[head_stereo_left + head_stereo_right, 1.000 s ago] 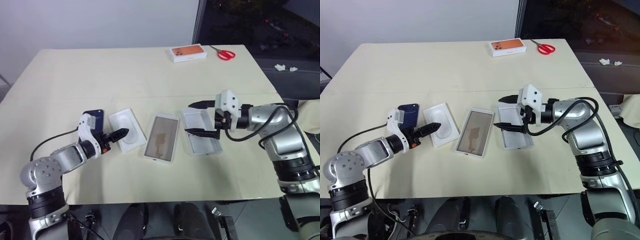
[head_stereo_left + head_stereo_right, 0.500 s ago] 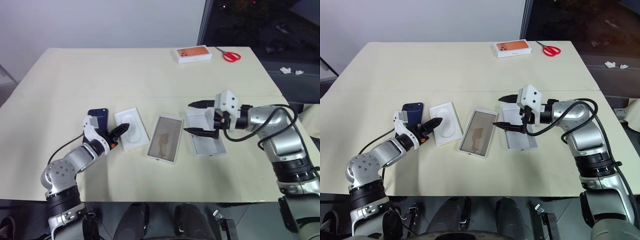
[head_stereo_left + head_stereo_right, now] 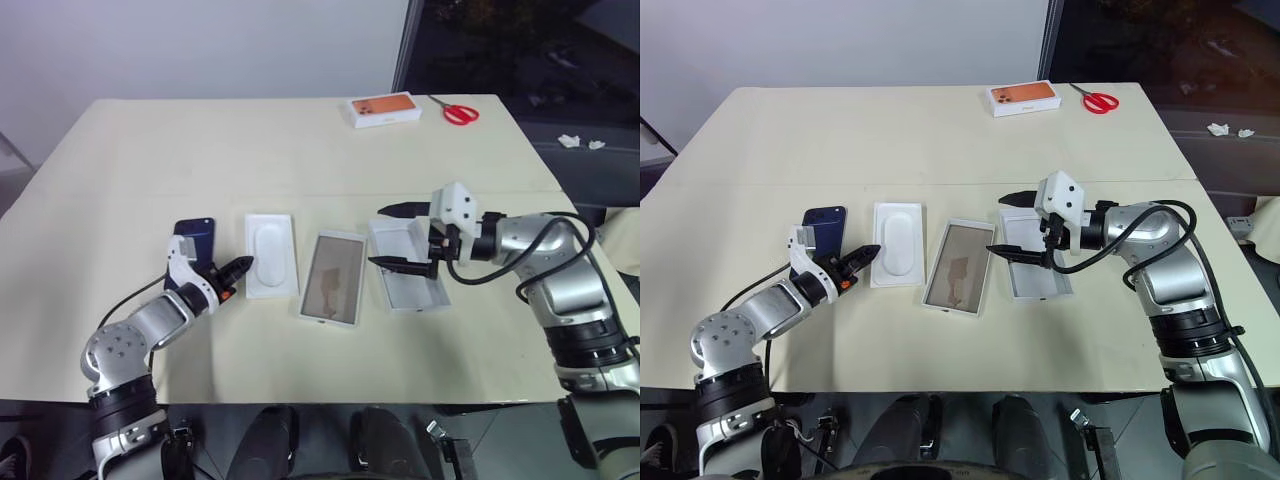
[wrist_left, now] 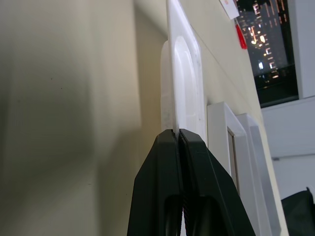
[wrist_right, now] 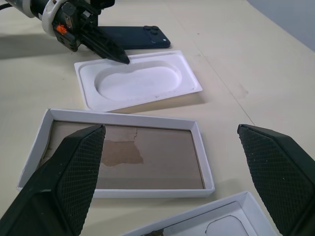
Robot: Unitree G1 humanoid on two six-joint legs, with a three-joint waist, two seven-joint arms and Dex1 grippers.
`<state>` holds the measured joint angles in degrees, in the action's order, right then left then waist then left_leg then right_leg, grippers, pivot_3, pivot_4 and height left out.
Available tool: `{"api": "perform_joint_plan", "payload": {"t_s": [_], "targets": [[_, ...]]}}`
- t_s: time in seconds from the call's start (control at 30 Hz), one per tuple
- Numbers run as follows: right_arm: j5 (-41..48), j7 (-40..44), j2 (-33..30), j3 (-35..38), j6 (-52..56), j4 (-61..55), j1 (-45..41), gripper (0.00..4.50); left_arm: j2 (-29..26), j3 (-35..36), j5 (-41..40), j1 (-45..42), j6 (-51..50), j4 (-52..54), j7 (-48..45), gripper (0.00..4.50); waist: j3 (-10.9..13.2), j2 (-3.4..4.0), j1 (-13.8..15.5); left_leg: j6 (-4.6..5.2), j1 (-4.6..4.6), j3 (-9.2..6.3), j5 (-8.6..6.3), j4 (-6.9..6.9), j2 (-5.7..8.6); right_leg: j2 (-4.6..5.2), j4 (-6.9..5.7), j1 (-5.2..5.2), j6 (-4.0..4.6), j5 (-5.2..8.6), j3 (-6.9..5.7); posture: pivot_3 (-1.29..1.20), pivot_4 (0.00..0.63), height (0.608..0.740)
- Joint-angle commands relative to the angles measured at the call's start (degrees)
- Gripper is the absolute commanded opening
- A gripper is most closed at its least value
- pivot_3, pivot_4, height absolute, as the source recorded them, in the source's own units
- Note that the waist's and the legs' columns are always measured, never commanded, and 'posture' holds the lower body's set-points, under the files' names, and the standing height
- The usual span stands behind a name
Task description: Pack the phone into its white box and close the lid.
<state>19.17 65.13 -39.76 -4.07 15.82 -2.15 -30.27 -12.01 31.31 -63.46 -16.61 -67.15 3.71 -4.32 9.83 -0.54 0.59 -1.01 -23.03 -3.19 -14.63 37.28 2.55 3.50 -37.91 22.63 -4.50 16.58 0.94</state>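
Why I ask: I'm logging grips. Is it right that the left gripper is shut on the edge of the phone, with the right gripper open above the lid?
Not quite. The left gripper is shut on the white tray, as the left wrist view shows; the phone lies untouched beside it. The right gripper is open above the lid.

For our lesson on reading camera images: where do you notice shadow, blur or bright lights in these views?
Left wrist view: the left gripper sits close to the lens and looks soft, and a broad shadow darkens the table beside the white tray; small lights glow in the dark window. Right wrist view: the right gripper's fingers loom large and blurred, while the phone beyond is clearer.
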Motion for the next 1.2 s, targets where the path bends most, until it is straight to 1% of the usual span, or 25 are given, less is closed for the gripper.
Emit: {"api": "perform_joint_plan", "payload": {"t_s": [0.03, 0.1, 0.2, 0.23, 0.3, 0.4, 0.5, 0.6, 0.67, 0.73, 0.83, 0.93, 0.97, 1.1, 1.2], "targets": [[1.5, 0.7, -0.3, 0.1, 1.4, -3.8, 1.1, 4.50, -0.3, 3.0, -4.5, -0.3, -0.7, -2.5, 2.4, 0.04, 0.0, -0.01, 0.0, 0.00, 0.00, 0.00, 0.00, 0.00, 0.00, 0.00, 0.00, 0.00, 0.00, 0.00, 0.00, 0.00, 0.150, 0.740], [2.5, 1.8, -0.3, -1.5, 3.6, -6.6, 3.3, 4.50, -1.9, 5.1, -9.7, -1.0, -2.0, -3.4, 3.6, 0.04, 0.0, -0.03, 0.0, 0.00, -0.01, -0.01, 0.00, 0.00, -0.01, 0.00, 0.00, 0.01, 0.00, 0.00, 0.00, 0.00, 0.150, 0.740], [3.6, 2.1, -0.1, -3.8, 8.4, -10.1, 4.9, 4.50, -4.6, 6.5, -15.6, -1.6, -3.4, -4.3, 5.1, 0.04, 0.0, -0.08, -0.5, 0.00, -0.14, -0.05, 0.00, 0.00, -0.05, -0.03, -0.01, 0.15, 0.00, 0.00, 0.00, 0.00, 0.150, 0.740], [2.1, 1.6, 0.4, -5.6, 8.1, -10.6, 5.3, 4.50, -6.0, 6.7, -17.2, -1.8, -3.8, -4.5, 5.4, 0.04, 0.0, -0.08, -0.5, -0.01, -0.20, -0.05, 0.00, 0.01, -0.05, -0.04, -0.03, 0.23, 0.00, 0.00, 0.00, 0.00, 0.150, 0.740], [1.0, -0.4, 2.3, -8.3, 9.4, -12.0, 5.5, 4.50, -8.6, 6.6, -19.2, -2.0, -4.4, -4.8, 5.6, 0.04, 0.1, -0.12, -0.6, -0.03, -0.24, -0.06, 0.02, 0.01, -0.05, -0.03, -0.05, 0.29, 0.00, 0.00, 0.00, 0.00, 0.150, 0.740], [-3.9, -4.6, 5.6, -13.8, 10.7, -12.1, 4.6, 4.50, -11.6, 5.6, -20.3, -1.9, -3.9, -4.6, 5.3, 0.04, 0.0, -0.14, -0.9, -0.09, -0.25, -0.09, 0.05, -0.03, -0.05, -0.04, -0.05, 0.32, 0.00, 0.00, -0.01, 0.00, 0.150, 0.740], [-6.4, -5.2, 6.5, -17.2, 10.0, -12.7, 5.6, 4.50, -13.3, 5.0, -22.3, -2.1, -3.4, -4.2, 5.6, 0.04, 0.0, -0.14, -0.9, -0.32, -0.30, -0.09, 0.19, -0.03, -0.02, -0.02, -0.05, 0.37, 0.00, 0.00, -0.01, 0.00, 0.150, 0.740], [-8.7, -6.5, 7.1, -19.8, 10.9, -11.0, 6.0, 4.50, -14.8, 4.7, -23.4, -2.4, -2.6, -4.4, 5.8, 0.04, 0.0, -0.18, -1.1, -0.33, -0.35, -0.09, 0.19, -0.02, 0.00, -0.01, -0.05, 0.42, 0.00, 0.00, -0.01, 0.00, 0.150, 0.740], [-10.4, -7.0, 7.3, -20.9, 9.8, -9.7, 6.1, 3.99, -15.4, 4.2, -23.6, -2.4, -2.0, -4.4, 5.9, 0.00, 0.0, -0.19, -1.2, -0.33, -0.35, -0.10, 0.19, -0.04, -0.01, -0.01, -0.06, 0.43, 0.00, 0.00, -0.01, 0.00, 0.150, 0.740], [-11.1, -7.1, 7.7, -21.0, 8.7, -8.3, 5.8, 3.24, -15.8, 3.8, -23.7, -2.3, -1.5, -4.3, 5.8, 0.00, 0.0, -0.19, -1.2, -0.33, -0.35, -0.10, 0.19, -0.06, -0.01, -0.01, -0.06, 0.46, 0.00, 0.00, -0.01, 0.00, 0.150, 0.740], [-11.6, -6.7, 8.6, -20.9, 7.2, -7.1, 5.0, 1.77, -16.4, 3.2, -23.8, -1.7, -0.9, -4.1, 5.5, 0.00, 0.0, -0.20, -1.3, -0.32, -0.35, -0.09, 0.19, -0.07, -0.01, -0.02, -0.06, 0.47, 0.00, 0.00, -0.01, 0.00, 0.150, 0.740], [-11.4, -6.4, 9.5, -20.7, 7.1, -6.6, 4.3, 0.21, -16.5, 2.7, -23.9, -1.6, -0.3, -4.1, 5.4, 0.00, 0.0, -0.20, -1.3, -0.32, -0.35, -0.10, 0.19, -0.09, -0.01, -0.03, -0.08, 0.48, 0.00, 0.00, 0.00, 0.00, 0.150, 0.740], [-11.6, -6.3, 9.7, -20.7, 6.7, -6.3, 4.0, 0.07, -16.5, 2.6, -24.0, -1.6, -0.1, -4.1, 5.4, 0.00, 0.0, -0.20, -1.3, -0.32, -0.35, -0.10, 0.18, -0.09, -0.01, -0.03, -0.08, 0.48, 0.00, 0.00, 0.00, 0.00, 0.150, 0.740], [-12.6, -5.9, 11.0, -21.4, 3.6, -4.3, 2.5, 0.07, -16.1, 2.1, -24.3, -1.7, 0.7, -4.0, 5.5, 0.00, 0.0, -0.23, -1.3, -0.30, -0.35, -0.10, 0.17, -0.09, -0.01, -0.03, -0.07, 0.48, 0.00, 0.00, 0.00, 0.00, 0.150, 0.740], [-15.6, -6.1, 12.2, -22.8, -0.4, 0.2, 0.3, 0.07, -15.7, 1.5, -24.8, -1.7, 1.5, -3.6, 5.9, 0.00, 0.0, -0.23, -1.3, -0.31, -0.35, -0.10, 0.18, -0.09, -0.01, -0.03, -0.08, 0.48, 0.00, 0.00, -0.01, 0.00, 0.150, 0.740]]}}
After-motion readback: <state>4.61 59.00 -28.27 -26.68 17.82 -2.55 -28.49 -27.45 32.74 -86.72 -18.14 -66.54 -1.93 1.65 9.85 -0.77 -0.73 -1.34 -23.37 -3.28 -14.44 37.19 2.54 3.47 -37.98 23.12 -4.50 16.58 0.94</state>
